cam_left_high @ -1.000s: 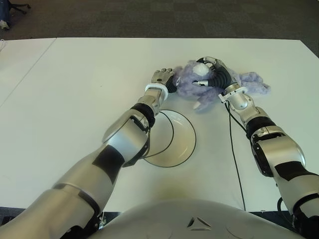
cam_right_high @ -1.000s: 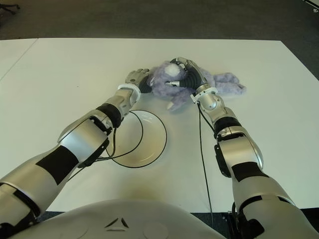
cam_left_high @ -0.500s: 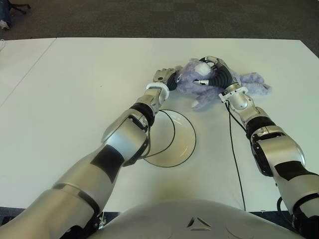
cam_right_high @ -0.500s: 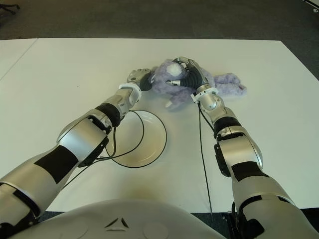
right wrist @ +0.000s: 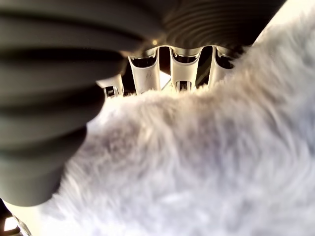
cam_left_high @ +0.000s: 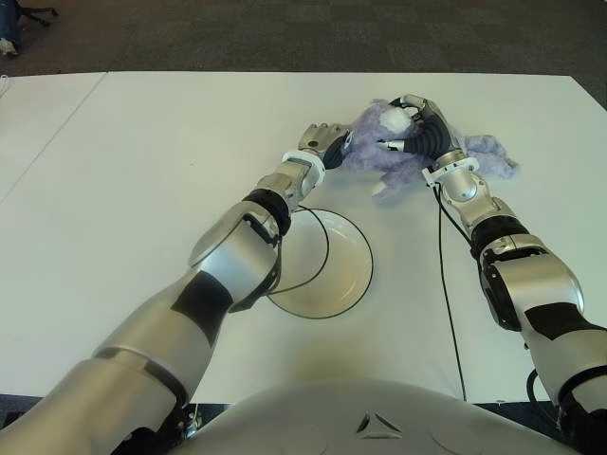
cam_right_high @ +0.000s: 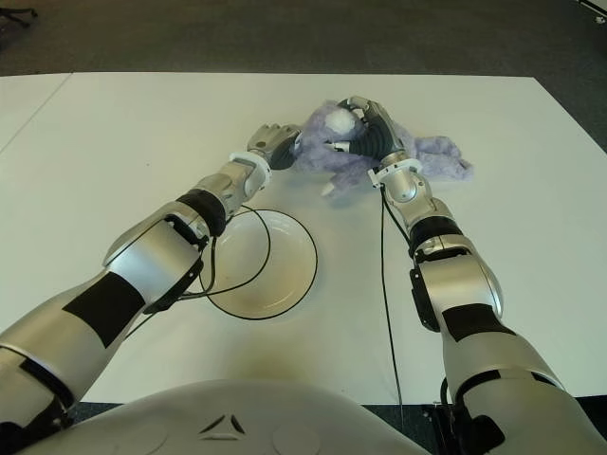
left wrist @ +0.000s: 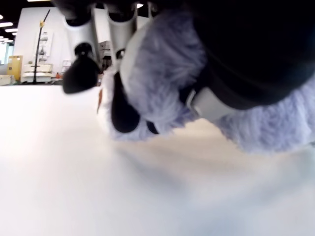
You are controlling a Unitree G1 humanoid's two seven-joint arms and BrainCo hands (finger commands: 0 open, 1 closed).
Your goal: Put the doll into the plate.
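A fluffy purple doll (cam_left_high: pixel 372 154) with a white patch is at the far middle of the white table (cam_left_high: pixel 142 190), pressed between both hands. My left hand (cam_left_high: pixel 325 140) grips its left side; in the left wrist view dark fingers (left wrist: pixel 246 59) lie over the fur (left wrist: pixel 162 73). My right hand (cam_left_high: pixel 410 128) curls over the doll's top from the right, and the right wrist view shows its fingers (right wrist: pixel 147 73) hooked over the fur (right wrist: pixel 197 162). The white plate (cam_left_high: pixel 341 275) with a black rim lies nearer to me, below the left forearm.
A black cable (cam_left_high: pixel 450 313) runs from the right wrist down the table toward me. Another cable (cam_left_high: pixel 321 261) loops over the plate from the left arm. Dark carpet (cam_left_high: pixel 285 33) lies past the far edge. A second table (cam_left_high: pixel 38 114) adjoins at the left.
Both hands have moved farther from me with the doll squeezed between them; the doll's body has risen and its white foot has pulled back from the plate.
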